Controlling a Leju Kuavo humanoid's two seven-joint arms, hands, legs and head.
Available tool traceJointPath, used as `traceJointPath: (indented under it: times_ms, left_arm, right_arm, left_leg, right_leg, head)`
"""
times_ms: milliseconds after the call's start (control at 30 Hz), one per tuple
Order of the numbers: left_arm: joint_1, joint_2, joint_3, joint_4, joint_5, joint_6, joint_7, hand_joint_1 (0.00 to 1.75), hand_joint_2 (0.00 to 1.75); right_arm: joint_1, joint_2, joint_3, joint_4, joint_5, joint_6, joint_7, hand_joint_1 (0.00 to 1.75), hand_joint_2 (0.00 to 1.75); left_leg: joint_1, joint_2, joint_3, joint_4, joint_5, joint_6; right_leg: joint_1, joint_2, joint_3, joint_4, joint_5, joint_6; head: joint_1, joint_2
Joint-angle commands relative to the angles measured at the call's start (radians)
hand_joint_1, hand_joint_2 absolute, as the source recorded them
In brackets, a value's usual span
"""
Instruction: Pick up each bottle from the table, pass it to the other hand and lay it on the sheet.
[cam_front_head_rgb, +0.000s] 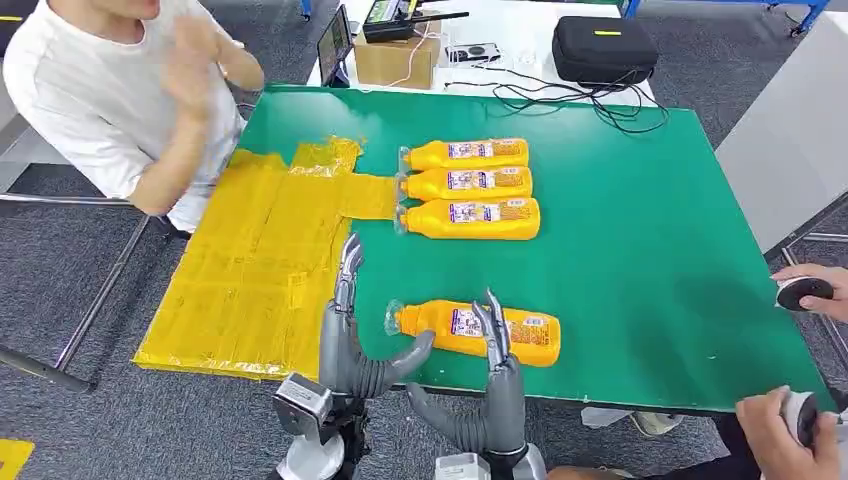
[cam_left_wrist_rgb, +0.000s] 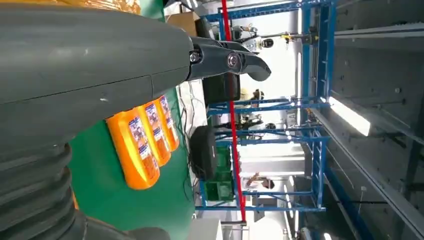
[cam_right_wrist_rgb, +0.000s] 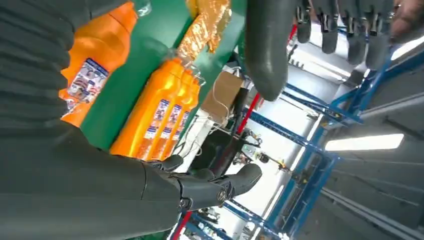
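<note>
One orange bottle (cam_front_head_rgb: 475, 331) with a clear cap lies on its side near the front edge of the green table (cam_front_head_rgb: 640, 220). Three more orange bottles (cam_front_head_rgb: 470, 187) lie side by side further back, caps toward the yellow sheet (cam_front_head_rgb: 250, 280) spread over the table's left part. My left hand (cam_front_head_rgb: 350, 335) stands upright just left of the near bottle's cap, fingers straight, thumb reaching toward it. My right hand (cam_front_head_rgb: 490, 390) stands at the front edge with its fingers up across the bottle's middle and holds nothing. The right wrist view shows the near bottle (cam_right_wrist_rgb: 90, 70) and the row (cam_right_wrist_rgb: 160, 115).
A person in a white shirt (cam_front_head_rgb: 90, 90) sits at the far left corner with hands raised. Another person's hands (cam_front_head_rgb: 800, 290) hold controllers at the right edge. A cardboard box (cam_front_head_rgb: 397, 55), a black case (cam_front_head_rgb: 603, 48) and cables lie on the white table behind.
</note>
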Motion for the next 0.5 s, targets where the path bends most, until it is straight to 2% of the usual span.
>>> traceJointPath:
  times_ms: [33, 67, 133, 167, 267, 300, 367, 433, 500]
  left_arm:
    - [0.056, 0.045, -0.011, -0.027, -0.015, -0.023, 0.005, 0.0, 1.75]
    - [0.063, 0.052, -0.011, -0.043, -0.013, -0.033, 0.005, 0.0, 1.75]
    - [0.064, 0.052, -0.003, -0.053, -0.01, -0.045, 0.005, 0.0, 1.75]
    - [0.061, 0.05, 0.003, -0.05, -0.015, -0.048, 0.005, 0.0, 1.75]
    - [0.062, 0.045, 0.021, -0.054, -0.036, -0.075, 0.005, 0.0, 1.75]
    - [0.066, 0.045, 0.025, -0.055, -0.038, -0.078, 0.005, 0.0, 1.75]
    - [0.078, 0.039, 0.05, -0.054, -0.042, -0.089, 0.005, 0.0, 1.75]
    - [0.083, 0.036, 0.06, -0.056, -0.053, -0.098, 0.005, 0.0, 1.75]
    - [0.083, 0.036, 0.06, -0.056, -0.053, -0.098, 0.005, 0.0, 1.75]
  right_arm:
    - [0.001, 0.014, -0.116, 0.003, 0.251, -0.003, 0.145, 0.0, 1.75]
    - [-0.023, -0.025, -0.121, 0.0, 0.288, 0.022, 0.238, 0.0, 1.75]
    - [-0.054, -0.051, -0.159, 0.024, 0.313, 0.047, 0.3, 0.0, 1.75]
    - [-0.075, -0.061, -0.177, 0.054, 0.348, 0.073, 0.336, 0.0, 1.75]
    - [-0.106, -0.068, -0.214, 0.106, 0.417, 0.076, 0.348, 0.0, 1.75]
    - [-0.107, -0.067, -0.218, 0.107, 0.432, 0.076, 0.356, 0.0, 1.75]
    - [-0.111, -0.065, -0.223, 0.115, 0.503, 0.125, 0.42, 0.0, 1.75]
    - [-0.114, -0.067, -0.227, 0.119, 0.541, 0.143, 0.457, 0.0, 1.75]
    - [-0.114, -0.067, -0.227, 0.119, 0.541, 0.143, 0.457, 0.0, 1.75]
  left_leg:
    - [0.0, 0.001, 0.005, -0.001, -0.002, -0.001]
    - [0.0, 0.001, 0.003, -0.001, -0.001, 0.0]
    - [0.001, 0.004, 0.007, -0.001, -0.003, -0.001]
    - [0.0, 0.003, 0.005, -0.001, -0.002, 0.0]
    - [0.0, 0.001, 0.004, -0.002, 0.0, 0.0]
    - [0.001, 0.002, 0.009, -0.002, -0.002, 0.0]
    - [0.0, 0.002, 0.004, -0.001, -0.001, 0.0]
    - [0.0, 0.003, 0.007, -0.002, -0.002, -0.001]
    - [0.0, 0.003, 0.007, -0.002, -0.002, -0.001]
  right_leg:
    - [0.0, 0.0, 0.005, -0.001, -0.002, -0.002]
    - [0.0, 0.001, 0.003, -0.001, -0.001, -0.001]
    - [0.001, 0.003, 0.007, -0.002, -0.002, -0.002]
    - [0.001, 0.003, 0.004, -0.002, 0.0, -0.002]
    - [0.0, 0.001, 0.004, -0.002, 0.0, -0.001]
    - [0.001, 0.001, 0.01, -0.004, -0.001, -0.002]
    - [0.0, 0.001, 0.004, -0.002, 0.0, -0.001]
    - [0.001, 0.002, 0.007, -0.002, -0.001, -0.002]
    - [0.001, 0.002, 0.007, -0.002, -0.001, -0.002]
  head:
    - [0.0, 0.0]
    - [0.0, 0.0]
    - [0.0, 0.0]
    - [0.0, 0.0]
    - [0.0, 0.0]
    - [0.0, 0.0]
    - [0.0, 0.0]
    - [0.0, 0.0]
    - [0.0, 0.0]
